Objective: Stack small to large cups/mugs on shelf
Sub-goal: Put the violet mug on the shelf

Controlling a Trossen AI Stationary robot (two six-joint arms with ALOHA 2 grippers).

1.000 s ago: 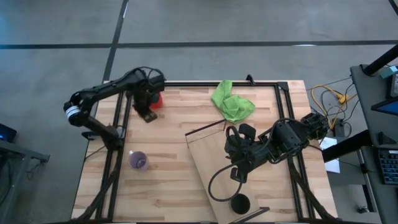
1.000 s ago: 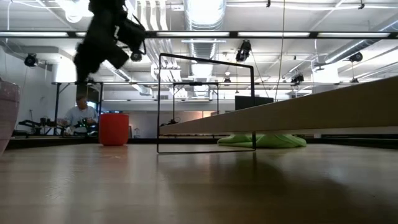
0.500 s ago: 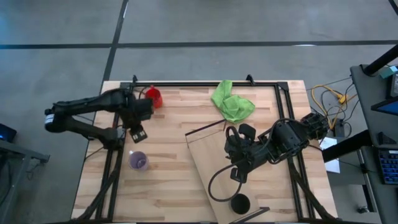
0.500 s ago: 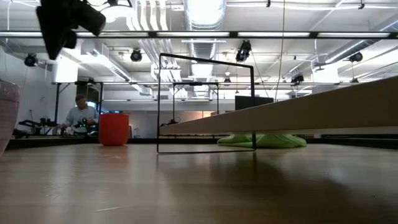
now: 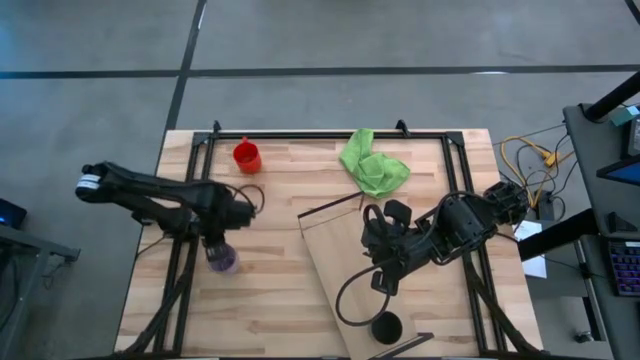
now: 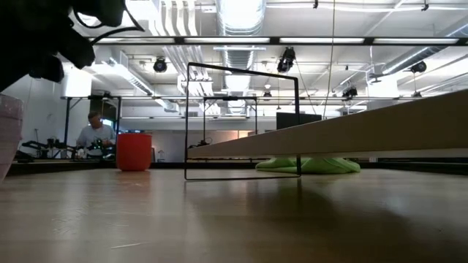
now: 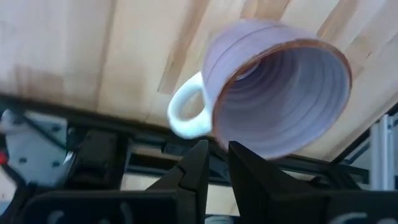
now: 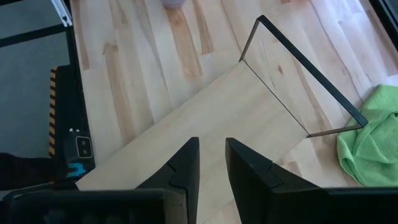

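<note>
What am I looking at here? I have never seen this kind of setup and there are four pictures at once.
Two dark robot arms work at a slatted wooden table, and four cameras record them. One looks straight down on everything. One sits at table height and looks across into the room, where a person sits far off. One rides on each arm's wrist, looking past that arm's pincer.

On the table lie a red cup, a green cloth, a purple cup with a white handle, and a tilted wooden shelf with a black cup on its near end.

The left pincer hangs just above the purple cup, its fingers nearly together, holding nothing. The right pincer waits over the shelf, also nearly closed and empty.
</note>
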